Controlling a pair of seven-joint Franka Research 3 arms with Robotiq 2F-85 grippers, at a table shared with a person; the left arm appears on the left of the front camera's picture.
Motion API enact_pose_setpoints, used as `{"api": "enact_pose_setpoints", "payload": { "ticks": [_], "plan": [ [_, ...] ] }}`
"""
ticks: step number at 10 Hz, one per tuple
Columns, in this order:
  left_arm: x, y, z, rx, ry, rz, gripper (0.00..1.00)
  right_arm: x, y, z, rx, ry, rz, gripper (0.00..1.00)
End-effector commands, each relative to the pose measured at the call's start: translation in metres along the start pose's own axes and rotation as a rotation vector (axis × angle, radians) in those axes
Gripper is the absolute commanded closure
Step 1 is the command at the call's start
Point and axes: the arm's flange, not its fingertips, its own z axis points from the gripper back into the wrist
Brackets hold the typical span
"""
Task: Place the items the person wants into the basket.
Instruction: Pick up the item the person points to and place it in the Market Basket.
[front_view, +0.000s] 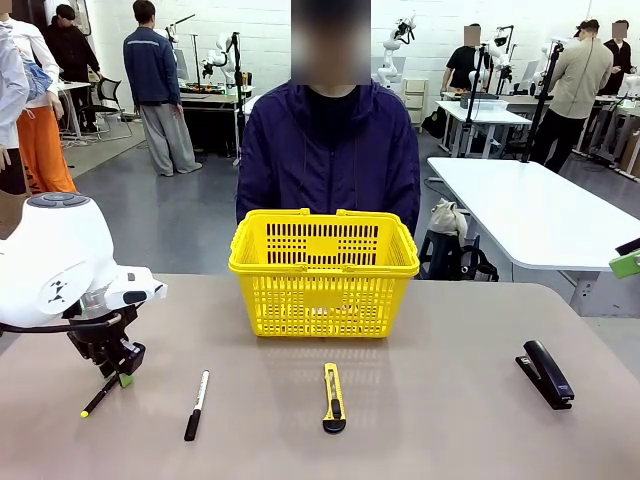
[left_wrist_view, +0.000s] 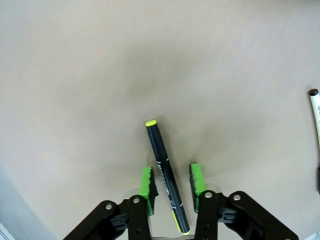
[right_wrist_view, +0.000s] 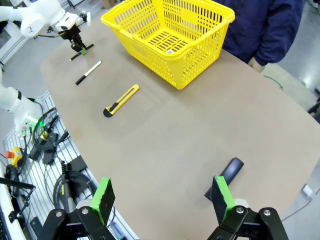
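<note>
The thin black pen (left_wrist_view: 164, 167) with a yellow-green tip lies on the table between the green pads of my left gripper (left_wrist_view: 172, 184), which is closing and set down astride it. In the front view this gripper (front_view: 119, 376) is at the near left, with the pen (front_view: 99, 396) sticking out below it. The white marker (front_view: 197, 392) with a black cap lies just to its right. The yellow basket (front_view: 323, 270) stands mid-table in front of the person (front_view: 330, 150). My right gripper (right_wrist_view: 162, 200) hangs open high above the table.
A yellow-and-black utility knife (front_view: 333, 397) lies in front of the basket. A black stapler (front_view: 545, 373) rests near the right edge, well below my right gripper's pad (right_wrist_view: 223, 194). Bare tabletop stretches between the knife and the stapler.
</note>
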Motion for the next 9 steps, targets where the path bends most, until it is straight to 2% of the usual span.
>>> {"api": "enact_pose_setpoints", "payload": {
  "ticks": [1, 7, 9],
  "plan": [
    [-0.041, -0.005, -0.004, -0.015, -0.007, 0.008, 1.00, 0.000, -0.002, 0.000, 0.007, 0.003, -0.006, 0.00],
    [-0.042, -0.003, -0.001, -0.039, 0.001, 0.000, 1.00, 0.000, -0.002, 0.000, 0.007, 0.003, -0.006, 0.00],
    [-0.033, -0.005, 0.033, -0.021, 0.010, -0.003, 1.00, 0.000, -0.002, 0.000, 0.007, 0.003, -0.006, 0.00]
  ]
}}
